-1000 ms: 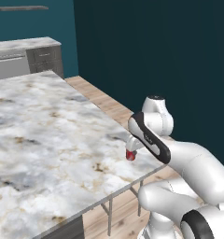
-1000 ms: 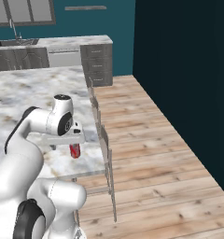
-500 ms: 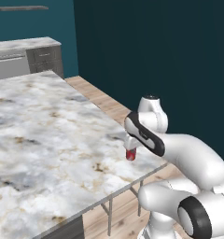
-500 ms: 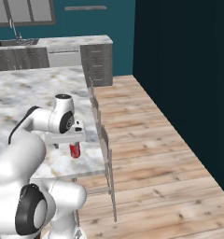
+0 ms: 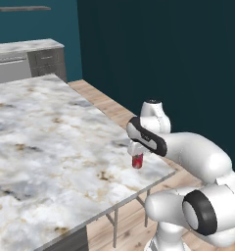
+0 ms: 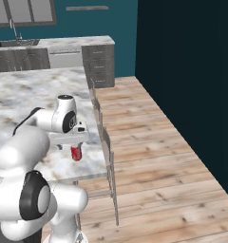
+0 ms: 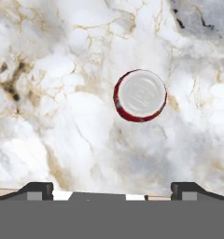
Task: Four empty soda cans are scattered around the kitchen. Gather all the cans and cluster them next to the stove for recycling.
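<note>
Gripper (image 7: 112, 187) spread wide, poised above upright soda can (image 7: 140, 95) near marble counter (image 5: 51, 142) edge. Centre over silver top, descend straight, pinch mid-body.

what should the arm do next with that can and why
Probably come straight down around the can. It stands upright on the marble counter near its corner, the pincer hangs open above it, and nothing is gripped yet.
</note>
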Motion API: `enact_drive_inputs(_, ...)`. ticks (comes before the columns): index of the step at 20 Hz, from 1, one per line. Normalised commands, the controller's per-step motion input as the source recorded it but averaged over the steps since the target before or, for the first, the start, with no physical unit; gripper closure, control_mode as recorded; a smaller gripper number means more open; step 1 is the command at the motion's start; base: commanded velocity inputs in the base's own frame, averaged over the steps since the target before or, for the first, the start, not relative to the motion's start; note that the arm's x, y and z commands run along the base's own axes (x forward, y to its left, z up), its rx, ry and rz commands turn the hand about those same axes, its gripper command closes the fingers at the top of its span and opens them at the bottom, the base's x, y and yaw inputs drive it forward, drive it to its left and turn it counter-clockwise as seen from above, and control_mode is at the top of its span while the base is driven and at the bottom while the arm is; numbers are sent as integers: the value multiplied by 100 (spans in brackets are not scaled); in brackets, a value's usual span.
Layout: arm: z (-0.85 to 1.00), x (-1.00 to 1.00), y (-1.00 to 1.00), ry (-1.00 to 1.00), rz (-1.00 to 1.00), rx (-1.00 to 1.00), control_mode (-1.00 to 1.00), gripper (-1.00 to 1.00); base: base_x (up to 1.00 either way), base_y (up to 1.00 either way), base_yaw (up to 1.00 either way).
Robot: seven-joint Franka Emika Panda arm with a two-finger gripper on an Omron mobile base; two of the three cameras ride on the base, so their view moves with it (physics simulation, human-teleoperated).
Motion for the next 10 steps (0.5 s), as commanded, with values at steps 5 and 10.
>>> enact_drive_inputs(5,-15,16,0,0,0,-3,-100,-100,0,0,0)
enact_drive_inputs(10,-17,17,0,0,0,-1,-100,-100,0,0,0)
